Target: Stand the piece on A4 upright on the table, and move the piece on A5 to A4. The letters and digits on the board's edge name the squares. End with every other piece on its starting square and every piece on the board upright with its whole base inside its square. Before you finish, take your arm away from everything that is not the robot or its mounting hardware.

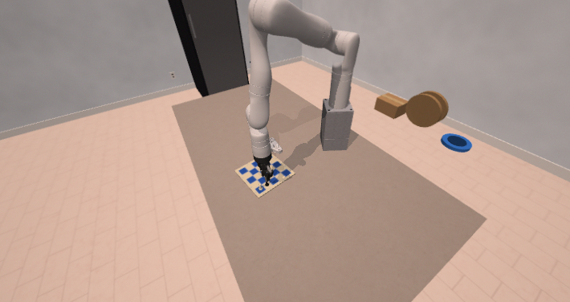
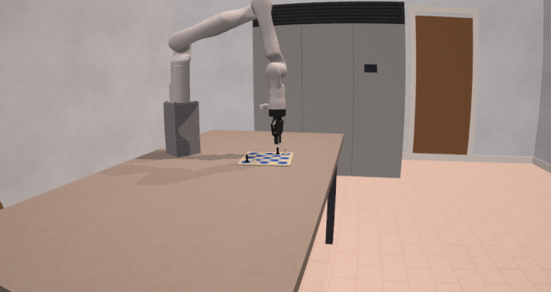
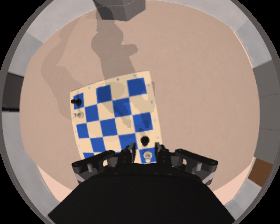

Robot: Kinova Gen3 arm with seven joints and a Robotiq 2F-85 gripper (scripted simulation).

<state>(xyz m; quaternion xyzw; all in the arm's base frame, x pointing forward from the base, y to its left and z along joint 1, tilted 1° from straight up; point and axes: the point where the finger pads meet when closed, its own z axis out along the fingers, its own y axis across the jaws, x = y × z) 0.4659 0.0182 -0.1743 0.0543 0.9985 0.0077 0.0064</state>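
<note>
Above the far edge of the chessboard [image 2: 288, 163] I hang with my jaws pointing straight down, a clear gap of air between the gripper [image 2: 276, 140] and the pieces. My jaws stand partly closed, about a third open, and nothing sits between them.

On the board I can make out four pieces: a black piece [image 2: 277, 151] almost directly under me, a white piece [image 2: 285, 150] just beside it, and at the opposite end another black piece [image 2: 246, 158] with a pale one [image 2: 254, 160] near it. All look upright as far as I can tell. The edge letters are too small to read, so I cannot say which squares are A4 and A5.

No piece stands on the bare counter [image 2: 155, 214] beside the board, so I judge the first step is not done. Both moves remain: lifting the A4 piece off to the counter, then shifting the A5 piece into its place.
</note>
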